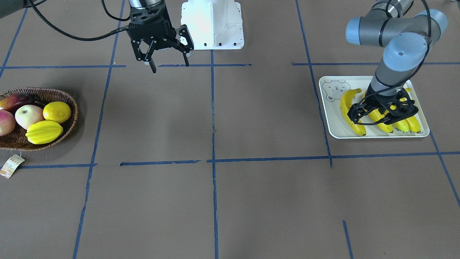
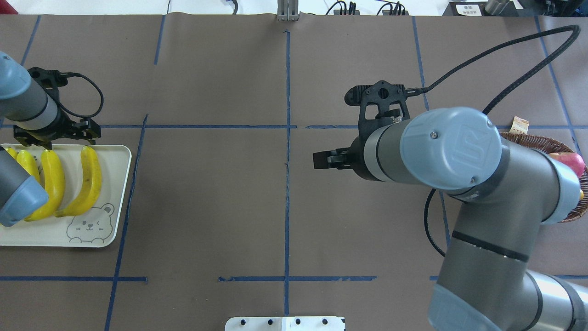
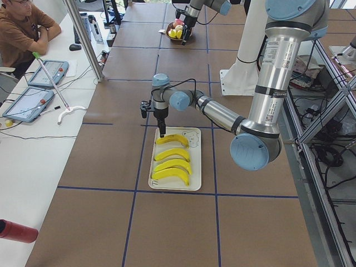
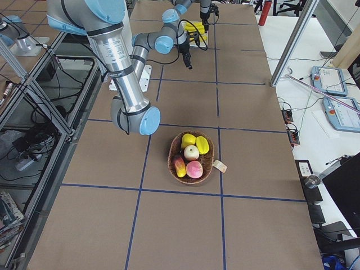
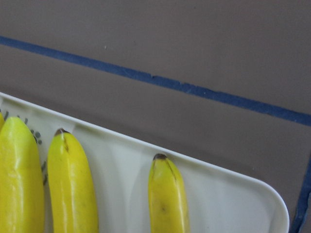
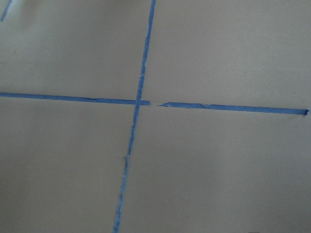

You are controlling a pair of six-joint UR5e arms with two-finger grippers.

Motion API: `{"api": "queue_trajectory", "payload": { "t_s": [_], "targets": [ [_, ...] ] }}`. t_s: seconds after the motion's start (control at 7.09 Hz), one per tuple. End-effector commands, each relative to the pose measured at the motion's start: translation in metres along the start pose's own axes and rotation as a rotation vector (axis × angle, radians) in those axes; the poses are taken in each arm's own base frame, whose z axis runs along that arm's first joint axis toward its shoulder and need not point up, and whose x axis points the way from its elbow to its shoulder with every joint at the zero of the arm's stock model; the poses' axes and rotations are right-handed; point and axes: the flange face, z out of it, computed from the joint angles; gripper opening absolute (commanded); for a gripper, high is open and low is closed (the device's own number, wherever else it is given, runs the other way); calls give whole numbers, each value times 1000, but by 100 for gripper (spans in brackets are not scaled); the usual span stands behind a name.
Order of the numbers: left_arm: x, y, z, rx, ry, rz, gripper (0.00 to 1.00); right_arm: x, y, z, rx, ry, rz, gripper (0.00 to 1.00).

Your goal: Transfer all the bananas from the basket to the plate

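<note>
All four bananas lie side by side on plate; basket holds none. Left gripper hovers over them, jaws wide open. Right gripper jaws spread, empty. Bananas likely light, smooth, bruisable: grip mid-body, gently.

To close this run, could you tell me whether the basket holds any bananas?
None: the basket shows only lemon, starfruit and reddish fruit; four bananas lie on the plate.

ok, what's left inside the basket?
The basket holds a starfruit, a lemon, a pale apple, a dark red fruit and a pink one. No banana shows; four bananas lie on the plate. The basket floor under the fruit is covered.
</note>
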Motion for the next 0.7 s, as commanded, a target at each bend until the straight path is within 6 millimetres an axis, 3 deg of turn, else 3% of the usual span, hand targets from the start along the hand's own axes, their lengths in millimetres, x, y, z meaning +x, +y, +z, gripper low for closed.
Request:
{"api": "queue_trajectory", "payload": {
  "t_s": [0.0, 0.28, 0.42, 0.56],
  "targets": [
    [-65, -47, -36, 16, -33, 143, 100, 75, -25, 9, -43, 133, -114, 100],
    [-122, -74, -62, -34, 94, 225, 100, 177, -64, -1, -146, 150, -137, 100],
    [-179, -74, -59, -50, 111, 269, 100, 226, -83, -5, -199, 137, -127, 100],
    [-221, -87, -47, -81, 148, 297, 100, 271, -96, -10, -242, 111, -128, 100]
  ]
}}
